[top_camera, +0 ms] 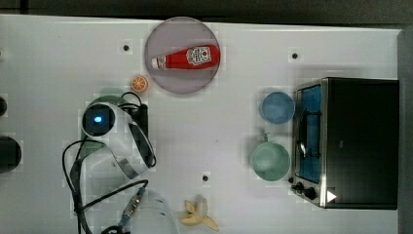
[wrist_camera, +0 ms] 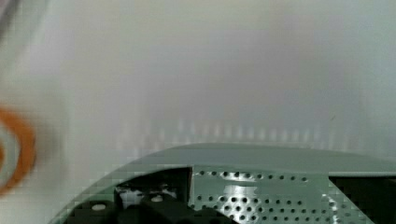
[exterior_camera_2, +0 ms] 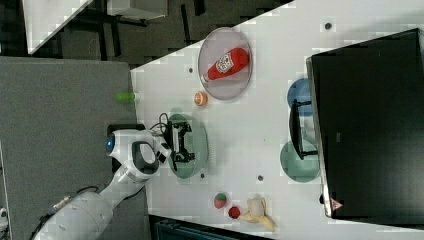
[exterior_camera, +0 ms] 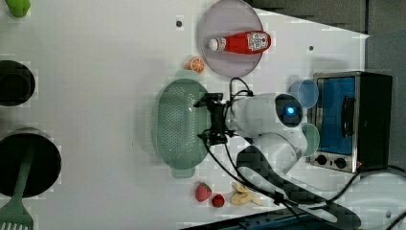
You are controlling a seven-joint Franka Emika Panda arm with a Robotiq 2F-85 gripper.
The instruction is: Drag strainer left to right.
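The strainer (exterior_camera: pixel 178 125) is a pale mint-green oval colander full of small holes, lying on the white table. My gripper (exterior_camera: pixel 208 120) hangs over its rim on the left view's right side, open, with one finger toward each end of that rim. In the right view the gripper (exterior_camera_2: pixel 183 143) sits above the strainer (exterior_camera_2: pixel 196 145). The wrist view has the strainer's rim and perforated wall (wrist_camera: pixel 261 196) between the dark fingers (wrist_camera: pixel 140 205). In the top view the arm covers most of the strainer (top_camera: pixel 104 93). Nothing is gripped.
A grey plate (top_camera: pixel 160 80) with a ketchup bottle (top_camera: pixel 187 57) lies at the back. An orange slice (top_camera: pixel 139 83) sits near the strainer. A blue bowl (top_camera: pixel 277 107), a green mug (top_camera: pixel 269 161) and a toaster oven (top_camera: pixel 360 141) stand at the top view's right. A banana (top_camera: pixel 197 214) lies in front.
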